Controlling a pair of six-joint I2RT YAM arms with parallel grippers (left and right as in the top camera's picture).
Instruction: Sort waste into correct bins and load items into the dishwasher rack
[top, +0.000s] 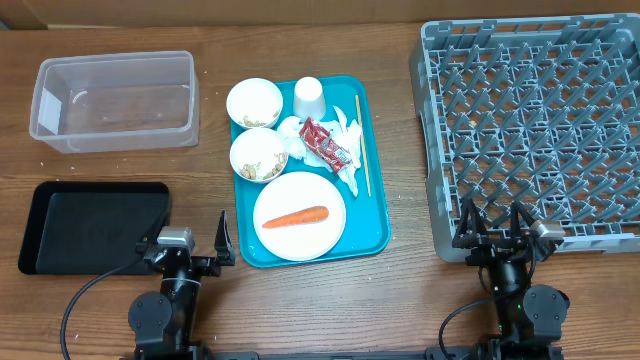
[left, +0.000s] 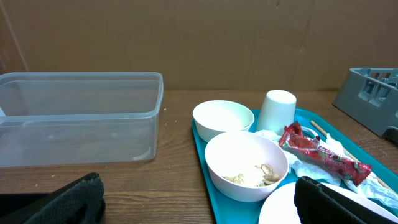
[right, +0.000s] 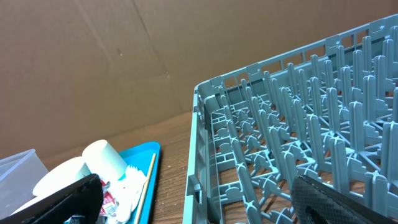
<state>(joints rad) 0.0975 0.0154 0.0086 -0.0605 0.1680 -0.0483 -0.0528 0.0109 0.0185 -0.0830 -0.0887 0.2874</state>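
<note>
A teal tray (top: 378, 200) holds two white bowls (top: 254, 100) (top: 258, 155) with crumbs, a white cup (top: 308, 95), a red wrapper (top: 325, 143), white napkins (top: 347, 135) and a plate (top: 300, 240) with an orange carrot (top: 295, 216). I cannot tell the fork from the napkins. The clear tub (top: 115, 100) and the black tray (top: 90, 225) lie to the left, the grey rack (top: 540, 120) to the right. My left gripper (top: 190, 250) is open and empty near the tray's front left corner. My right gripper (top: 505, 235) is open and empty at the rack's front edge.
A thin wooden stick (top: 363, 145) lies along the teal tray's right side. In the left wrist view the near bowl (left: 245, 165) with crumbs (left: 255, 176) is just ahead of the left gripper (left: 199, 208). A cardboard wall stands behind the table.
</note>
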